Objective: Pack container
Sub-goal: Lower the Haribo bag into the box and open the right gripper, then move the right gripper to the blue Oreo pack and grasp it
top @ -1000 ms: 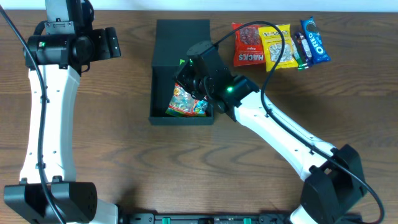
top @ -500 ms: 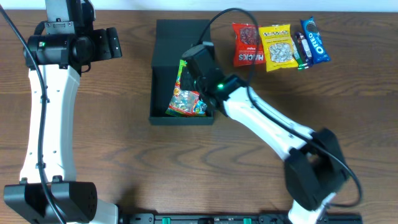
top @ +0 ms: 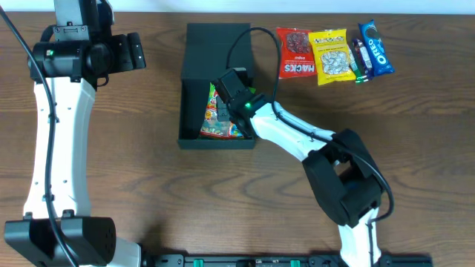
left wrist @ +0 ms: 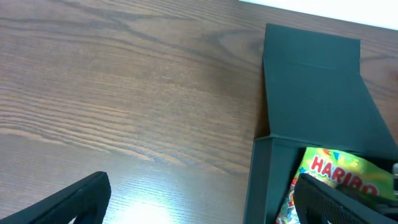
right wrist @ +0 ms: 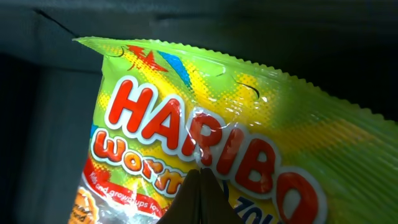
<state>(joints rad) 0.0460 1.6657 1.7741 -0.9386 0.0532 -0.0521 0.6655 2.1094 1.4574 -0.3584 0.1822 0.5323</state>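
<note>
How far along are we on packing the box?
Done: one Haribo packet sits inside the container, flap open. In hand: the right gripper is down in the container, shut, tips against that packet; whether it pinches it is unclear. Left: the red Hacks bag, yellow bag, dark bar and Oreo pack lie outside on the table; the left gripper hangs open.

HARIBO: green bag (right wrist: 249, 124) | HACKS: red packet (top: 296, 53) | OREO: blue packet (top: 377, 46)
</note>
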